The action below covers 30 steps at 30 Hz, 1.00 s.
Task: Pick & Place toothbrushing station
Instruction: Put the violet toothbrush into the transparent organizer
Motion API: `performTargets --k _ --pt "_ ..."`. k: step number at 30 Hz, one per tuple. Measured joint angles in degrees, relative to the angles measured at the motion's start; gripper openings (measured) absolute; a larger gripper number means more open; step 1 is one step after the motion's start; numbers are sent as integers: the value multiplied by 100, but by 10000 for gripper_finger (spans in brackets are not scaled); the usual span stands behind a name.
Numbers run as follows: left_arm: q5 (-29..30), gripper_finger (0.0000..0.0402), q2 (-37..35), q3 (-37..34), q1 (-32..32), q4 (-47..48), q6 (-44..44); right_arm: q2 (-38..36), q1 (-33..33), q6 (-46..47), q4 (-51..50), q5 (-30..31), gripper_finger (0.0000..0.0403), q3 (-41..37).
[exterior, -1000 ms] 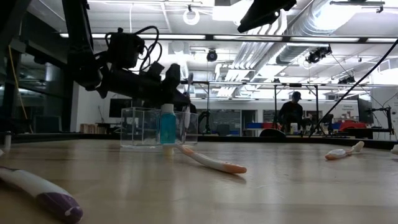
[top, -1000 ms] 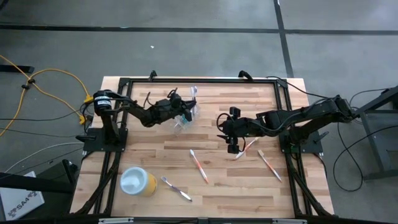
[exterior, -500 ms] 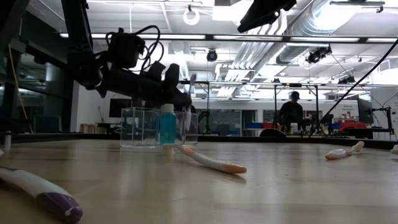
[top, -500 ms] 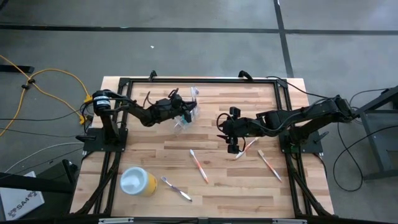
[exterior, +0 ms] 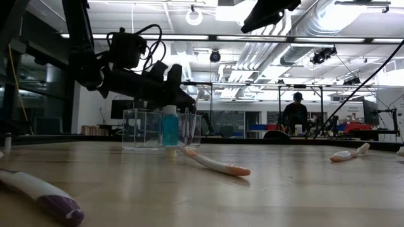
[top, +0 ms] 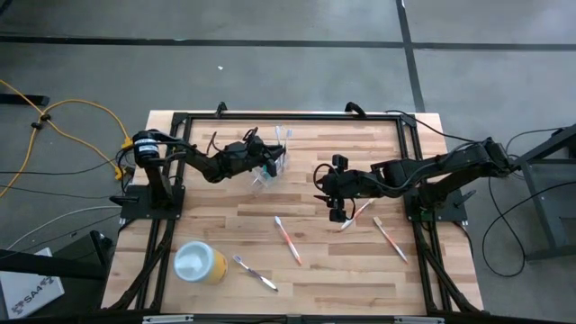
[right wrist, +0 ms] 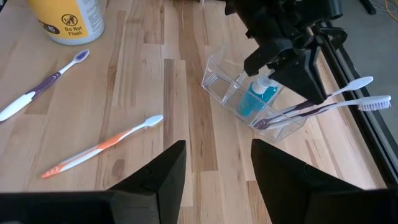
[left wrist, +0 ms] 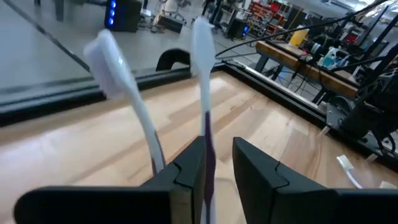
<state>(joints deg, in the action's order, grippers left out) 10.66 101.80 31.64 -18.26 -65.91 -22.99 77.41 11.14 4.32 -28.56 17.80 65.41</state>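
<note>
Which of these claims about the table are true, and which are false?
1. Two toothbrushes stand in the clear container. True.
2. The blue tube lies out on the bare table. False: it sits inside the clear container.
3. An orange toothbrush lies flat on the wood. True.
4. The yellow cup is tipped on its side. False: it stands upright.
5. The right gripper holds a toothbrush. False: its jaws are open and empty.

Clear cup upright with blue tube, two toothbrushes.
</note>
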Motion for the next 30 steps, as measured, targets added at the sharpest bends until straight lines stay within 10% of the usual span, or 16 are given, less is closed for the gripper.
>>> performTargets --k 15,30 --pt "-24 77 -1431 -2 36 1546 277 0 1 20 -37 0 174 0" --pt "-938 76 -4117 -2 1288 5644 1151 0 0 20 -70 -2 174 0"
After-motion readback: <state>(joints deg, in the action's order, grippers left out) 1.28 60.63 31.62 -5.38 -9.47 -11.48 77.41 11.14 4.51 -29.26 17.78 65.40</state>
